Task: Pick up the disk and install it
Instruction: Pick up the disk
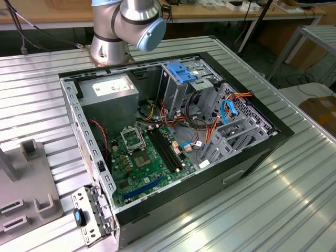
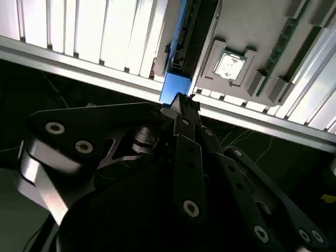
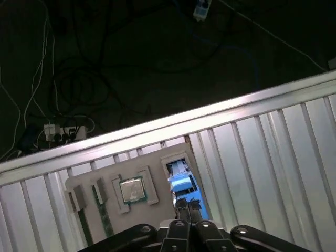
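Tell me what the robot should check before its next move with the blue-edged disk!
1. Grey metal disk with bright blue frame sits in the flat grey tray: ok.
2. Black gripper lined up at the disk's blue end: ok.
3. Hold on the disk: cannot tell.
4. Square silver chip apart from the gripper: ok.
5. Black computer case open: ok.

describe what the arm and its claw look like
The arm is silver-grey metal with thick rounded joints, one capped in light blue. The claw is matte black, built from flat jointed link bars pinned with round silver bolts.
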Tool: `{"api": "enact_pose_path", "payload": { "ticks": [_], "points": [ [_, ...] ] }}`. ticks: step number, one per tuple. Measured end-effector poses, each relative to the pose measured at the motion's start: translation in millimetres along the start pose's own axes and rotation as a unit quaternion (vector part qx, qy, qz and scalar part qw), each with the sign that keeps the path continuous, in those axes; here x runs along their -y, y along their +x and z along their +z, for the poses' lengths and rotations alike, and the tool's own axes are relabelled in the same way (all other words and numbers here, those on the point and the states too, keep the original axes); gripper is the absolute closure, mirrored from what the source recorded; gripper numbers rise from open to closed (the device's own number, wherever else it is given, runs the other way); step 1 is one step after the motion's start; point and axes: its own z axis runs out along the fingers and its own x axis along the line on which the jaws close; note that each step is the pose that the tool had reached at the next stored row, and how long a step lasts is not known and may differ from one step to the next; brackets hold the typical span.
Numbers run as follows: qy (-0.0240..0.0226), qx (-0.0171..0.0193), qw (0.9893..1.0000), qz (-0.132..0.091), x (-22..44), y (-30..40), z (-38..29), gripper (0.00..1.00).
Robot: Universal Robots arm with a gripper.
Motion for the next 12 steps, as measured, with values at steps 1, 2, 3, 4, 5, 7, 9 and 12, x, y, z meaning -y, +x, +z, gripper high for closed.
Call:
{"api": "enact_pose_path", "payload": {
  "ticks": [1, 2, 3, 4, 5, 7, 9, 12],
  "points": [
    [0.0002, -0.0006, 0.9998, -0.021, 0.0, 0.0, 0.0, 0.89],
    [0.0005, -0.0011, 0.9993, -0.037, 0.0, 0.0, 0.1, 0.89],
    [0.0006, -0.0015, 0.9985, -0.054, 0.0, 0.0, 0.2, 0.89],
    [0.0008, -0.0021, 0.9974, -0.073, 0.1, 0.0, 0.3, 0.89],
    [0.0009, -0.0025, 0.9963, -0.086, 0.1, 0.0, 0.4, 0.89],
    [0.001, -0.0031, 0.994, -0.109, 0.2, 0.0, 0.6, 0.89],
    [0.0012, -0.0038, 0.9912, -0.132, 0.2, -0.1, 0.7, 0.89],
    [0.0013, -0.0041, 0.9901, -0.14, 0.3, -0.1, 0.7, 0.89]
  ]
}}
